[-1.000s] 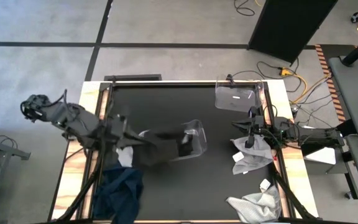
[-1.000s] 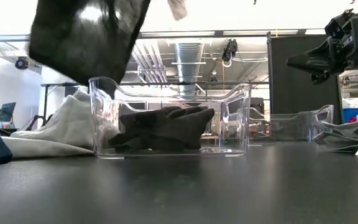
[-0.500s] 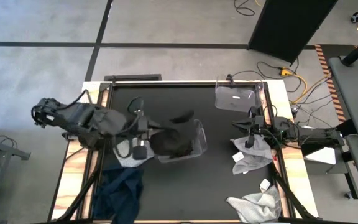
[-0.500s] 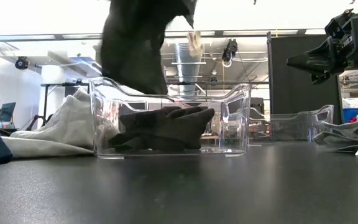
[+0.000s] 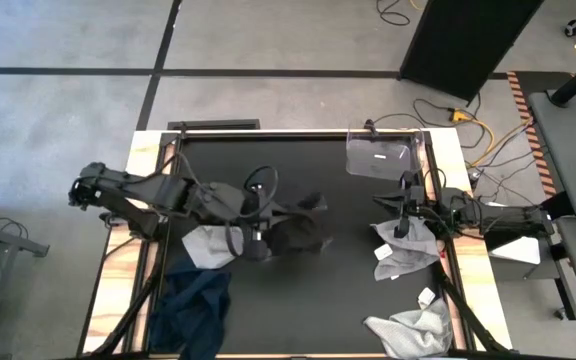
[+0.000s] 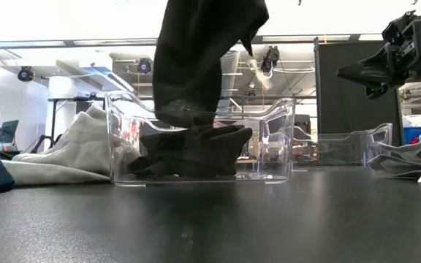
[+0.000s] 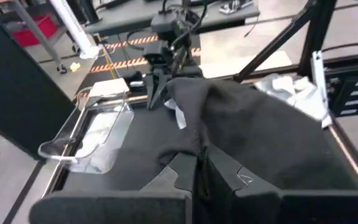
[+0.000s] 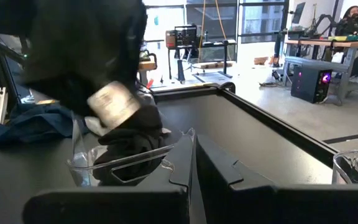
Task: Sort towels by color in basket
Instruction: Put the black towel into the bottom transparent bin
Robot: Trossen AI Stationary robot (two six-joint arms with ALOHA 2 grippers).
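Note:
A black towel (image 6: 203, 58) hangs from my left gripper (image 7: 199, 177), which is shut on it above the clear bin (image 6: 272, 139) at mid-table. The towel's lower end (image 6: 185, 115) touches the black towels (image 6: 196, 150) piled in that bin. Its small white tag (image 8: 114, 102) dangles on the side. My right gripper (image 8: 193, 162) waits shut at the table's right side, above a light grey towel (image 5: 408, 250). Another light grey towel (image 5: 203, 245) and a navy towel (image 5: 193, 305) lie left of the bin. My left gripper pinches the black towel between its two fingers at a bunched fold (image 7: 197, 149) near the top. The fingers come level from the table's left. The towel hangs below them, slack, with its lower end on the pile in the bin.
A second clear bin (image 5: 378, 158) stands at the far right of the mat. One more light grey towel (image 5: 413, 330) lies at the near right corner. Bare black mat (image 5: 348, 300) stretches in front of the middle bin.
My left gripper has carried the black towel toward the table's right, from left of the bin to over it. The towel has come down, and its lower end now rests on the black pile inside. The gripper has stayed shut on it.

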